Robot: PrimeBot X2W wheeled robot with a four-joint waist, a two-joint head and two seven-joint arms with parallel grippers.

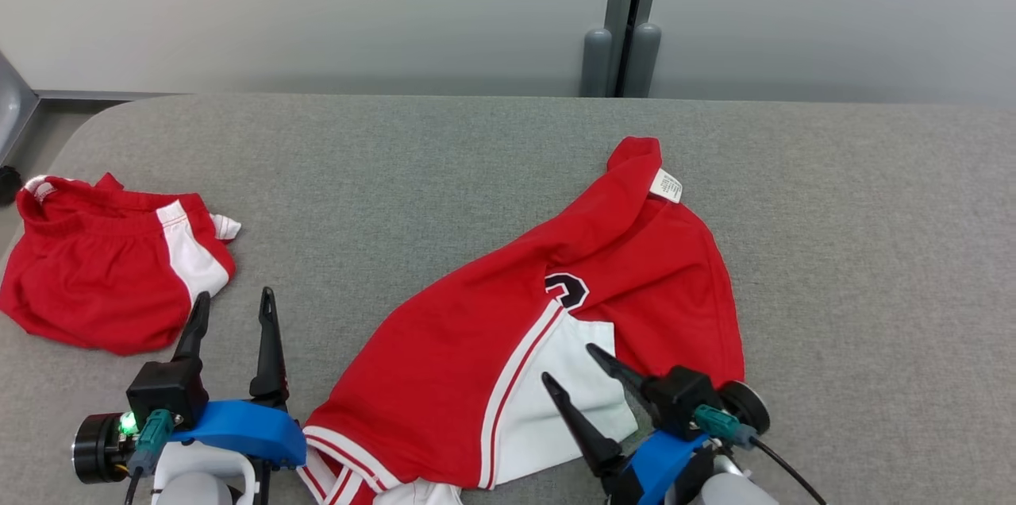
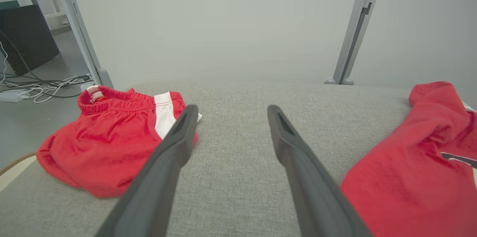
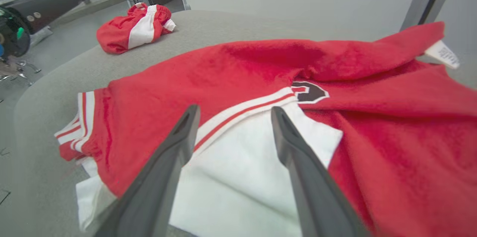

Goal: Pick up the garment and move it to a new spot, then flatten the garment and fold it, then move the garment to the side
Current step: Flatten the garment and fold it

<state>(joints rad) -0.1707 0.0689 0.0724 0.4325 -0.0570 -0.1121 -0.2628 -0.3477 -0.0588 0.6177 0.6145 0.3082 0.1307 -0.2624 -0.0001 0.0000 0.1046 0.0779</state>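
While left gripper (image 1: 235,293) and right gripper (image 1: 569,362) gape empty, garment (image 1: 460,346) lies diagonal on surface (image 1: 397,171), hem (image 1: 341,465) near-left, tag (image 1: 665,186) far-right.

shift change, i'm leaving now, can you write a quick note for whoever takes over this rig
Left gripper: open, empty, over bare table.
Right gripper: open, holding nothing, over the white panel of the red garment.
Red garment: mid-table, rumpled, tag showing at its far end.
Second red garment: bunched at the table's left end.
Done: no flattening or fold yet.
Left: flatten, fold, move aside.
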